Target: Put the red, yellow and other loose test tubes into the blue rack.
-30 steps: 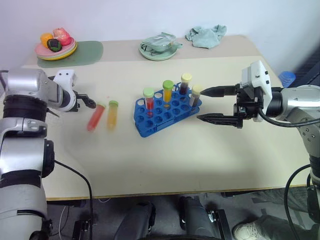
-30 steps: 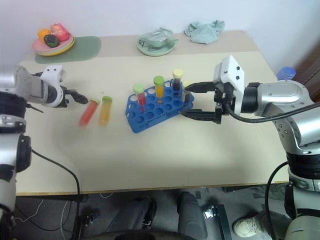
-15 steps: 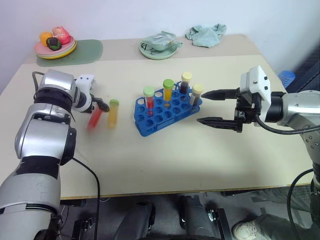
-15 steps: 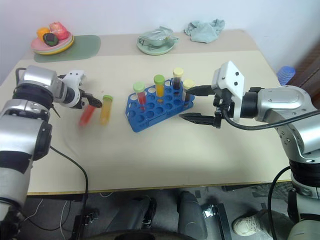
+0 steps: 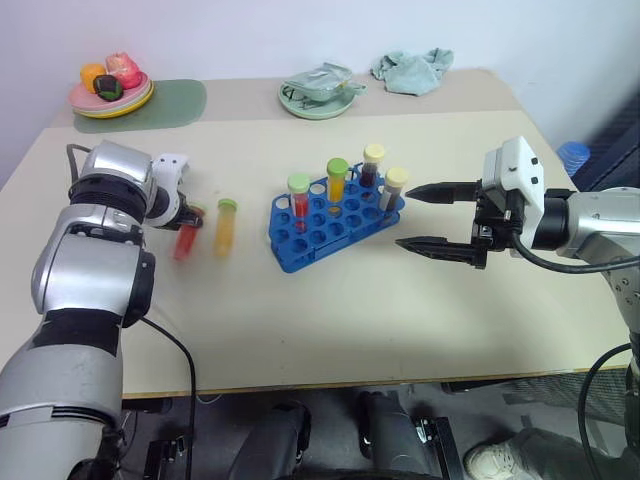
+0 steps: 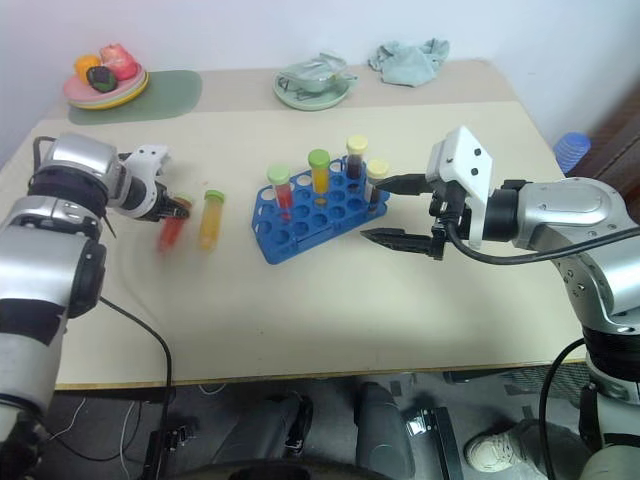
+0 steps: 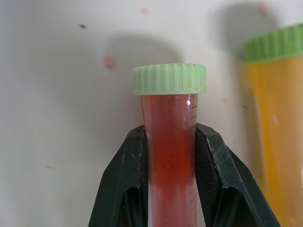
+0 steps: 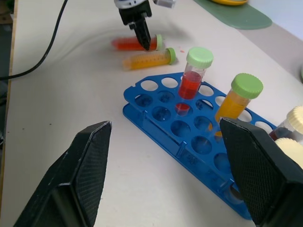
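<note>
From the head camera, the beige desk (image 5: 330, 310) has a wide bare stretch between the blue rack (image 5: 335, 222) and its near edge, and more free surface to the right of the rack. The rack sits near the middle, holding four upright capped tubes. To its left two loose tubes lie flat, side by side but apart: the red tube (image 5: 187, 238) and the yellow tube (image 5: 225, 226), both green-capped. The left claw (image 5: 190, 213) is clenched on the red tube near its cap. The right claw (image 5: 432, 218) hovers just right of the rack, its fingers spread and gripping nothing. Along the far edge are a plate of toy food (image 5: 110, 92) on a green mat (image 5: 170, 102), a pale-green plate (image 5: 318, 100) and a crumpled cloth (image 5: 412, 70), against a white wall.

The left wrist view shows two black fingers (image 7: 124, 179) pressing both sides of the red tube, with the yellow tube just beside it on the pale desk.

The right wrist view shows the claw's wide-apart fingers (image 8: 80, 175) framing the rack, open desk before it, and the left claw on the red tube beyond.
</note>
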Tool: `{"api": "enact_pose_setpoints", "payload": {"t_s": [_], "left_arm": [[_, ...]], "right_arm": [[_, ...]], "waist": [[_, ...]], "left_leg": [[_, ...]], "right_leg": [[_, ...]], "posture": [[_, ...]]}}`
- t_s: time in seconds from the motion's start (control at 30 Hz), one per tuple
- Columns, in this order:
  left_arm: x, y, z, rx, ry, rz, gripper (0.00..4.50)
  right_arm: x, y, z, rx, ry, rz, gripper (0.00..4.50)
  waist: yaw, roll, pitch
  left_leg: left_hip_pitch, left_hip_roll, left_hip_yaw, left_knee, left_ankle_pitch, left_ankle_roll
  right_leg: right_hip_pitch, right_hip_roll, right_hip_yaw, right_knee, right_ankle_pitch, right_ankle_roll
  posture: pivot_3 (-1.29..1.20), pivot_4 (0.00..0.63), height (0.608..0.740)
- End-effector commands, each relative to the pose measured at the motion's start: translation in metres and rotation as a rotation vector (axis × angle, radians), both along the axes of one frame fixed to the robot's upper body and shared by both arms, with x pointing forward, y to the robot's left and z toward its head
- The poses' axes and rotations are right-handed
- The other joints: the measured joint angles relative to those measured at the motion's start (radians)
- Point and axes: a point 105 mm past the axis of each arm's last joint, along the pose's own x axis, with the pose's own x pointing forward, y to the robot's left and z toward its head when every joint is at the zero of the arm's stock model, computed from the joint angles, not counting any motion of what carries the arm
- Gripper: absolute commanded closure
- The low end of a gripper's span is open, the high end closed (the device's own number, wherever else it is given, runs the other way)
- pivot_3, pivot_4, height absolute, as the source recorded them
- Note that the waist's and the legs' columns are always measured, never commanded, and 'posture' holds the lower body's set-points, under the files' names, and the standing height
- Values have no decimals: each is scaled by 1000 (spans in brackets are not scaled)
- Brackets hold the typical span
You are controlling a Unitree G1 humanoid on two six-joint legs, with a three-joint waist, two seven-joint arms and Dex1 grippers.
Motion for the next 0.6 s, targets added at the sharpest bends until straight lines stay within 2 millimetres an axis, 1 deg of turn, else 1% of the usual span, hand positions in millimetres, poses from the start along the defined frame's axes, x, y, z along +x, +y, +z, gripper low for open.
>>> {"api": "enact_pose_setpoints", "payload": {"t_s": [0.03, 0.07, 0.1, 0.13, 0.17, 0.2, 0.27, 0.3, 0.37, 0.5, 0.57, 0.6], "left_arm": [[-15, -12, 42, -78, -194, -259, 3782], [-26, -19, 46, -105, -239, -352, 3782], [-48, -33, 51, -178, -313, -542, 3782], [-72, -42, 55, -236, -397, -692, 3782], [-89, -45, 58, -272, -465, -765, 3782], [-102, -42, 59, -302, -510, -783, 3782], [-117, -36, 56, -374, -525, -760, 3782], [-124, -38, 54, -382, -540, -793, 3782], [-131, -51, 51, -383, -574, -852, 3782], [-130, -83, 50, -396, -724, -950, 3782], [-128, -101, 52, -462, -780, -980, 3782], [-127, -107, 53, -489, -795, -987, 3782]], "right_arm": [[-5, -2, 12, 13, -62, -6, 786], [-5, -2, 11, 15, -60, -8, 786], [-5, -3, 10, 20, -56, -14, 786], [-5, -4, 9, 28, -50, -22, 786], [-5, -5, 8, 35, -44, -28, 786], [-5, -6, 7, 40, -39, -32, 786], [-5, -7, 5, 47, -30, -39, 786], [-5, -7, 3, 51, -24, -44, 786], [-5, -8, 1, 59, -16, -54, 786], [-4, -9, -2, 71, -14, -85, 786], [-8, -10, -3, 66, -16, -103, 786], [-9, -10, -3, 66, -16, -107, 786]], "waist": [[-9, 0, 0], [-18, 2, 0], [-21, 2, -1], [-25, 3, -1], [-23, 3, -1], [-20, 3, 0], [-12, 2, 0], [-7, 2, 0], [7, 2, 0], [22, 2, -1], [25, 2, -1], [27, 2, -1]], "left_leg": [[0, 0, 0, 0, 0, 0], [0, 0, 0, 0, 0, 0], [0, 0, 0, -1, 0, 1], [1, 0, 0, -1, -1, 1], [1, 0, 0, -1, -1, 1], [2, 0, 0, -1, -1, 2], [2, 1, 0, 1, -1, 1], [2, 1, 0, 2, -1, 1], [4, 1, -1, 2, 0, 0], [7, 1, 0, 2, -1, 1], [6, 1, 0, 2, -1, 2], [6, 1, 0, 1, -1, 2]], "right_leg": [[0, 0, 1, 0, 0, 0], [0, 0, 1, 0, 0, 0], [-1, -1, 2, 0, 0, 0], [0, -1, 2, 0, 0, 0], [0, 0, 3, 0, 0, -1], [1, 0, 3, -1, 0, -1], [1, 1, 3, -2, 2, -2], [2, 1, 2, -2, 3, -3], [4, 1, 1, -3, 5, -3], [8, 1, 1, -5, 5, -3], [8, 1, 2, -5, 5, -2], [7, 1, 2, -5, 5, -2]], "posture": [[0, 150, 740], [0, 150, 740], [0, 150, 740], [0, 150, 740], [0, 150, 740], [0, 150, 740], [0, 150, 740], [0, 150, 740], [0, 150, 740], [0, 150, 740], [0, 150, 740], [0, 150, 740]]}}
